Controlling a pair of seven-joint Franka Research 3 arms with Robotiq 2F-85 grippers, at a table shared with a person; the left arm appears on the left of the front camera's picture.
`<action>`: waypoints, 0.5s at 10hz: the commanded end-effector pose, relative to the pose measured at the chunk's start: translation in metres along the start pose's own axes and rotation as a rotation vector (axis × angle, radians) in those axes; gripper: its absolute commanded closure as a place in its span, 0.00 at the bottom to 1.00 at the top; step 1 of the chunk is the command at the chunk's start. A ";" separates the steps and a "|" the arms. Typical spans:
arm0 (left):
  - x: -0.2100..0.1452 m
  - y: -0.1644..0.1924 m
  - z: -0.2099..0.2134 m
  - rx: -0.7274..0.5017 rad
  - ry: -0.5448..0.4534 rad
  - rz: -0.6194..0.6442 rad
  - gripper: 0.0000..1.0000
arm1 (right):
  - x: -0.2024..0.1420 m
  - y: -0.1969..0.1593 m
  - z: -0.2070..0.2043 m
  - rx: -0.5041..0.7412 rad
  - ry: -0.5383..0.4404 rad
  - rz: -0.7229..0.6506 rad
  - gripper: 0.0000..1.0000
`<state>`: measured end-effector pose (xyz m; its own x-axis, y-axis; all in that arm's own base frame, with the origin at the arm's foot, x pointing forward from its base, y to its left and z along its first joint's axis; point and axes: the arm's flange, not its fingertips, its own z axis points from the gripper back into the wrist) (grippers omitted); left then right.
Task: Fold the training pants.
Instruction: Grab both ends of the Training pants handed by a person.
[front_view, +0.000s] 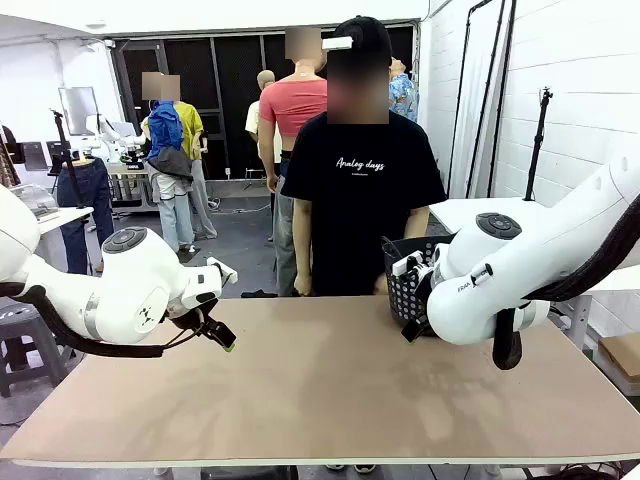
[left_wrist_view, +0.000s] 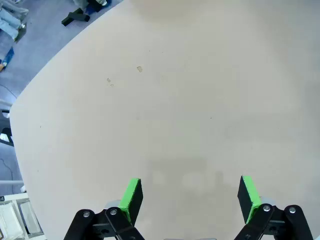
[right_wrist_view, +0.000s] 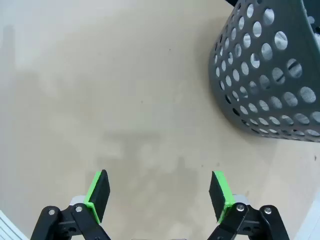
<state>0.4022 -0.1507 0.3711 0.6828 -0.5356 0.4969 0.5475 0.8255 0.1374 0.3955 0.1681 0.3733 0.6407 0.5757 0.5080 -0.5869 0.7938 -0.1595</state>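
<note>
Front view: a person (front_view: 360, 190) in a black T-shirt stands at the far side of the table (front_view: 330, 390), arms down by the far edge. The left arm (front_view: 130, 290) comes in from the left, and its left pincer (front_view: 222, 338) hangs over the left part of the table, pointing down and to the right, one green tip showing. The right arm (front_view: 520, 270) comes in from the right. Its right pincer (front_view: 409, 330) hangs just in front of a dark perforated basket (front_view: 398, 285), which stands on the far right of the table and is partly covered by that arm.

In the left wrist view, the left pincer (left_wrist_view: 191, 192) is released. Its green pads (left_wrist_view: 132, 197) stand wide apart over the bare tan table (left_wrist_view: 175, 100), with nothing between them. A small pale speck (left_wrist_view: 139, 69) lies farther off on the surface.

In the right wrist view, the right pincer (right_wrist_view: 159, 192) is likewise released. Its pads (right_wrist_view: 98, 192) are spread over the bare table (right_wrist_view: 100, 100) and grasp nothing. The basket (right_wrist_view: 270, 75) stands apart from them at the upper right, its wall full of round holes.

Where the training pants lie cannot be told. The wall and the arm hide the inside of the basket, and the pale patches seen through the holes are too unclear to name.
</note>
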 end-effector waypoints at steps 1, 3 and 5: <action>0.000 0.000 0.000 0.000 0.000 0.000 0.00 | 0.000 0.000 0.000 0.000 0.000 0.000 0.00; 0.000 0.000 0.000 0.000 0.000 0.000 0.00 | 0.000 0.000 0.000 0.000 0.000 0.000 0.00; 0.000 0.000 0.000 0.000 0.000 0.000 0.00 | 0.000 0.000 0.000 0.000 0.000 0.000 0.00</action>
<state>0.4019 -0.1515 0.3711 0.6818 -0.5369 0.4968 0.5489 0.8245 0.1377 0.3955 0.1682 0.3733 0.6403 0.5763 0.5078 -0.5872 0.7935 -0.1601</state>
